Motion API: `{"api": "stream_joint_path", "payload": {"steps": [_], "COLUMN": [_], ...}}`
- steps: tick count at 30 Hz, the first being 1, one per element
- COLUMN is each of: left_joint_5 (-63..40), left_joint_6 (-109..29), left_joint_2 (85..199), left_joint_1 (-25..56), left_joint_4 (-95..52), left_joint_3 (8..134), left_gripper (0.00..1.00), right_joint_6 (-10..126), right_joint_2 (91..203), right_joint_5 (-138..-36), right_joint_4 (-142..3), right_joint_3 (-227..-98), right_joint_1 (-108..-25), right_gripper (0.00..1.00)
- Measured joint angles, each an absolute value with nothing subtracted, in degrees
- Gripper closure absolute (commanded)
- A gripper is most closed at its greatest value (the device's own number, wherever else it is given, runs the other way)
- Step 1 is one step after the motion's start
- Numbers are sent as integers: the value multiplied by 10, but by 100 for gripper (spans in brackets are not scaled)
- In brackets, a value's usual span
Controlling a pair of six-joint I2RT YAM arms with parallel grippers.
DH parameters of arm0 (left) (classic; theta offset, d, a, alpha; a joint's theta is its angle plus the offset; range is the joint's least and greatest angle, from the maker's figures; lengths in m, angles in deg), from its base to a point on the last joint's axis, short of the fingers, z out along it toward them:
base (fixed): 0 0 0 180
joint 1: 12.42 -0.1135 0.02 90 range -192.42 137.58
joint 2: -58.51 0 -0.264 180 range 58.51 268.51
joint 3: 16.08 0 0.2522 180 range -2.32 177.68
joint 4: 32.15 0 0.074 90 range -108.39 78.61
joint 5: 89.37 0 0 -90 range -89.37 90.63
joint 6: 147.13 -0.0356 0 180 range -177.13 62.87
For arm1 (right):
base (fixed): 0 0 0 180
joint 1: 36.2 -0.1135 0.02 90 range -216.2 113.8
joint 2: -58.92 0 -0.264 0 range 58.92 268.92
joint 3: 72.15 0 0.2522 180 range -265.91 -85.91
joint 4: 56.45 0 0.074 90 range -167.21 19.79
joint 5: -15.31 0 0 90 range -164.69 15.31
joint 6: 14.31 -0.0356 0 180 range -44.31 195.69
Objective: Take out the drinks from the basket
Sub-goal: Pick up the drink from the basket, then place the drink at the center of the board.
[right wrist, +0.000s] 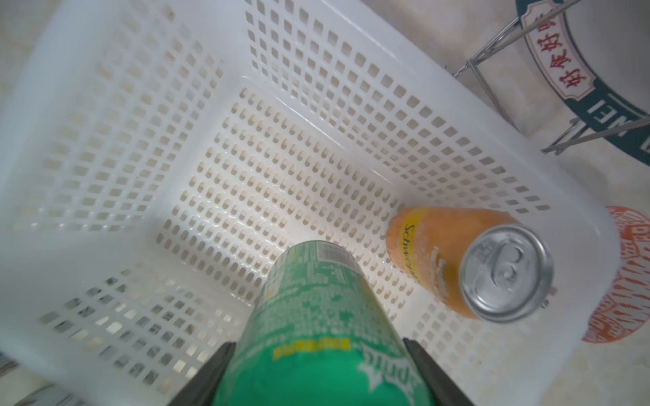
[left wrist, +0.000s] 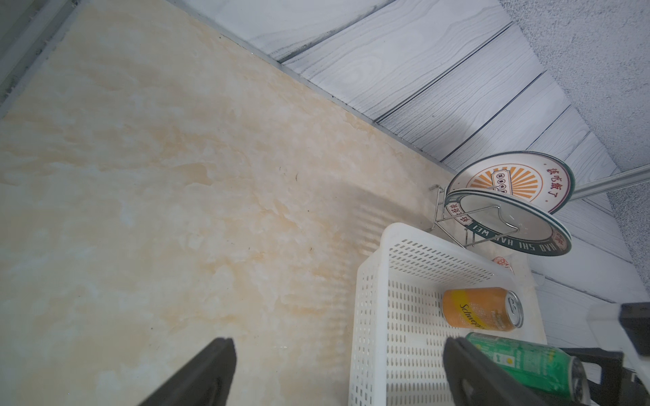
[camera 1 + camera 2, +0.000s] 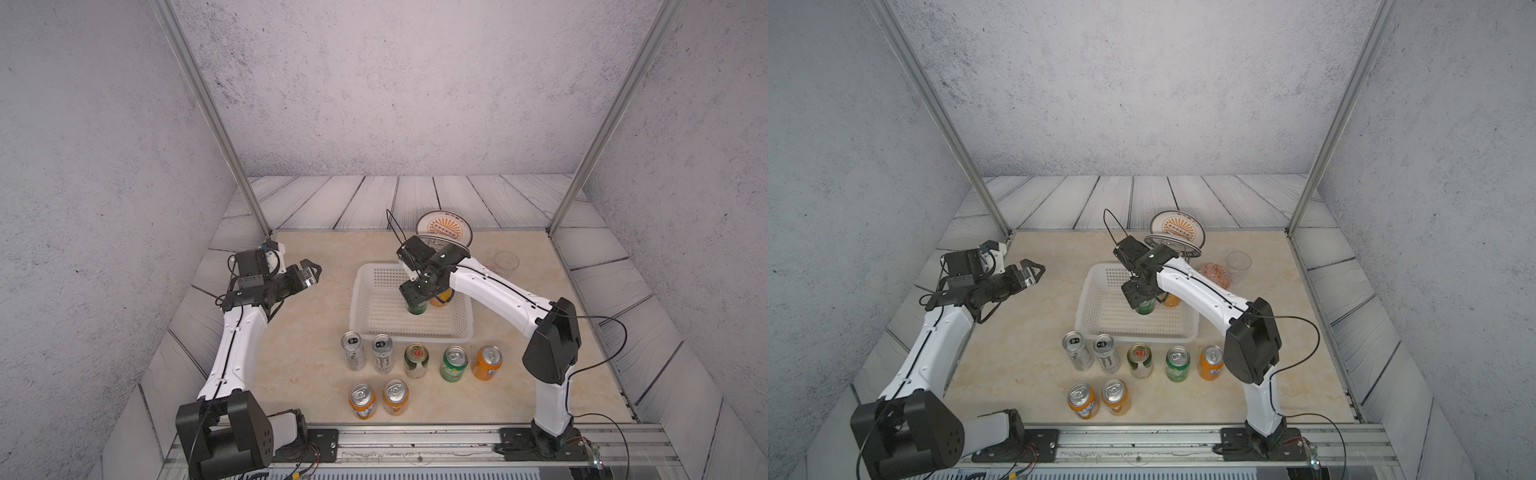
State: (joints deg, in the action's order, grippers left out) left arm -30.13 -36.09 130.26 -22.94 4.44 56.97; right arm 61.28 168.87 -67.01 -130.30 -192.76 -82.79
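Right gripper (image 1: pixel 320 379) is above the basket (image 3: pixel 362 299), and I've got both black fingers (image 1: pixel 207 372) pressed against the sides of the green can (image 1: pixel 316 309): jaws about two-thirds apart, clamped on it near its top. The can is upright over the perforated floor, toward the basket's near-right part; its base is off the floor. Just beside it, toward the right wall, the orange can (image 1: pixel 457 260) stands on its own, silver top up, apart from the fingers. Left gripper (image 3: pixel 311 272) hangs above the bare tabletop (image 2: pixel 140 211), well left of the basket, jaws spread fully wide with nothing between them. In front of the basket I see seven drinks standing out on the table: a row of two slim silver-white cans (image 3: pixel 353 351), a gold-banded green can (image 3: pixel 416 360), a plain green one (image 3: pixel 454 363) and an orange one (image 3: pixel 487 362), then two more orange cans (image 3: pixel 362 400) nearer me. Behind the basket sit the plates on their rack (image 3: pixel 444 226).
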Motion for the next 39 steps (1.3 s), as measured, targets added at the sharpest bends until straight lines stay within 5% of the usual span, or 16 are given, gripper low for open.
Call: {"api": "stream_joint_path", "payload": {"steps": [16,39], "left_joint_5": [-307,-309], "left_joint_6": [-361,-361], "left_joint_2": [1304,1307], "left_joint_1": [-233,-236], "left_joint_4": [44,44], "left_joint_3": [570,570], "left_gripper": [1,1], "right_joint_6": [596,433], "right_joint_2": [1570,1394], "right_joint_5": [-640,-622], "right_joint_4": [-1391,-1387], "right_joint_3": [-1925,-1694], "right_joint_1": [-920,-1076], "right_gripper": [31,32]}}
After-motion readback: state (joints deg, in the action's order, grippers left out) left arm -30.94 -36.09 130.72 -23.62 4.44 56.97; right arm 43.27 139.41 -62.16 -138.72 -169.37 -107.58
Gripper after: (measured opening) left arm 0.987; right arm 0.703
